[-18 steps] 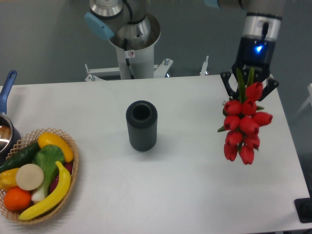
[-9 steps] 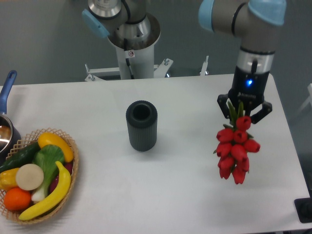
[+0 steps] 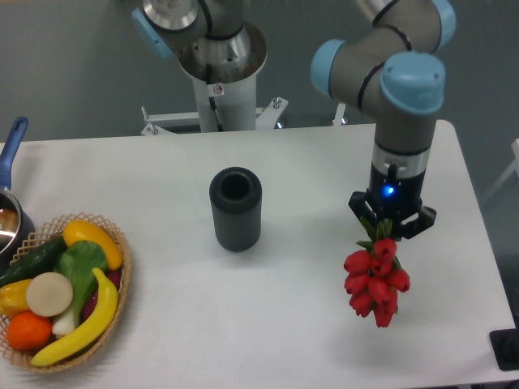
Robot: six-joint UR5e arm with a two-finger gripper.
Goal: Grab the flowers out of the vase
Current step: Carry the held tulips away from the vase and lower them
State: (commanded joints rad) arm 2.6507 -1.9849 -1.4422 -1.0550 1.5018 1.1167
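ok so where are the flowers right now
The flowers hang buds-down from the gripper over the right side of the table, well right of the empty vase.

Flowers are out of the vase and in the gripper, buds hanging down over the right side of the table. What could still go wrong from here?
The gripper holds the flowers only by the stems, with the whole bunch of buds hanging below, so it could slip or swing loose.

If the arm goes much lower, the buds may press into the table and get crushed.

The vase stands apart to the left, so a sideways sweep could knock it over.
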